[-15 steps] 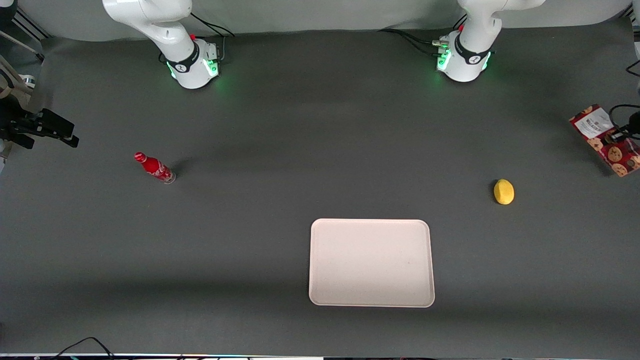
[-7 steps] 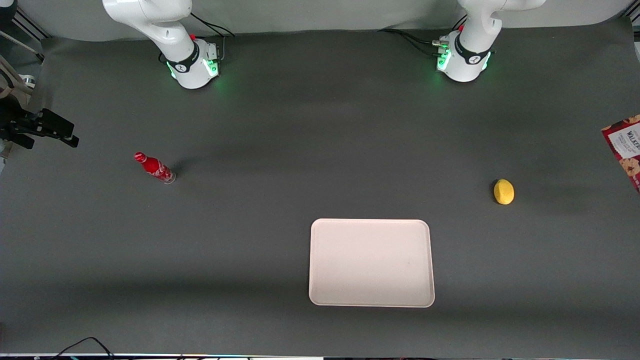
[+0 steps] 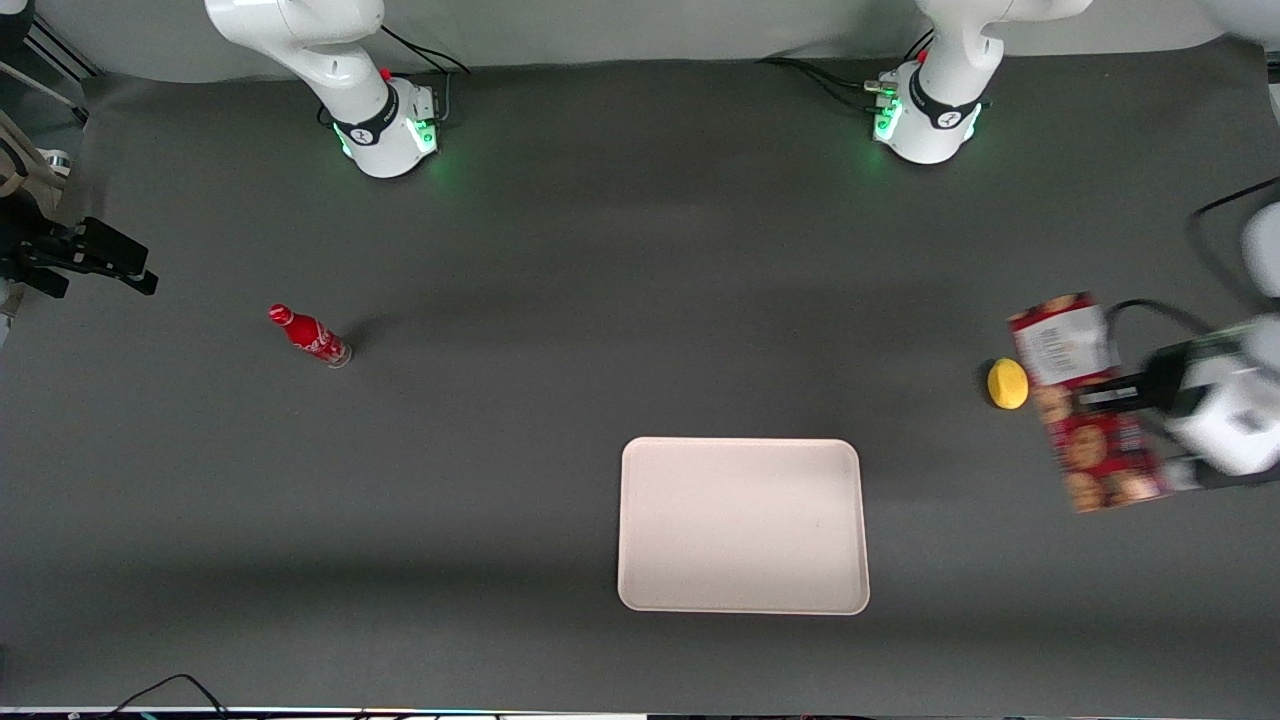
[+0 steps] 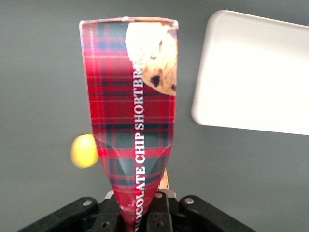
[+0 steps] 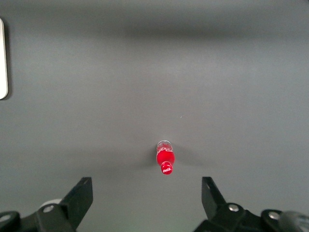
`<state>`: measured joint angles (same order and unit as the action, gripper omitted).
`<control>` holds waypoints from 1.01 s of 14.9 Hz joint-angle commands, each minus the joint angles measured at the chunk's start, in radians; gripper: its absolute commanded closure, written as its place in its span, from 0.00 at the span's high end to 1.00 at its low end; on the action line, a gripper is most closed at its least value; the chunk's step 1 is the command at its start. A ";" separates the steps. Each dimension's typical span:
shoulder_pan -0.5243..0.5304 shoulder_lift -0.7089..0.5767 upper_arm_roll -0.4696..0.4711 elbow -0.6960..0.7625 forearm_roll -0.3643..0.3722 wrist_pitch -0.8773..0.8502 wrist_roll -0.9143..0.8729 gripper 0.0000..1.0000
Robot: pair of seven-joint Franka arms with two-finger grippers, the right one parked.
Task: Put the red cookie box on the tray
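Dark grey matting covers the table (image 3: 560, 260), and above its working-arm end the gripper (image 3: 1120, 392) has its jaws clamped on the red cookie box (image 3: 1088, 402), which hangs in the air off the mat. Just beside the box lies a yellow lemon (image 3: 1007, 384). The tray (image 3: 742, 525) sits apart, nearer the front camera, while a small red bottle (image 3: 308, 335) stands toward the parked arm's end.

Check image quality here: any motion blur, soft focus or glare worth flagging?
Front view: the red cookie box and gripper clamping it are motion-smeared; the tray is crisp. Left wrist view: the lemon is soft. No glare.
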<state>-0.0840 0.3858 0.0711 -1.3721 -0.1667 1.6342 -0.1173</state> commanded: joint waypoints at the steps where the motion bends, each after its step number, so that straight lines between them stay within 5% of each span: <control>1: 0.012 0.140 -0.174 0.105 0.058 0.073 -0.105 0.00; 7: -0.014 0.370 -0.327 0.165 0.214 0.266 -0.114 0.00; 15: -0.033 0.547 -0.329 0.189 0.249 0.467 -0.120 0.00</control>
<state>-0.1081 0.9022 -0.2547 -1.2473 0.0524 2.1093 -0.2192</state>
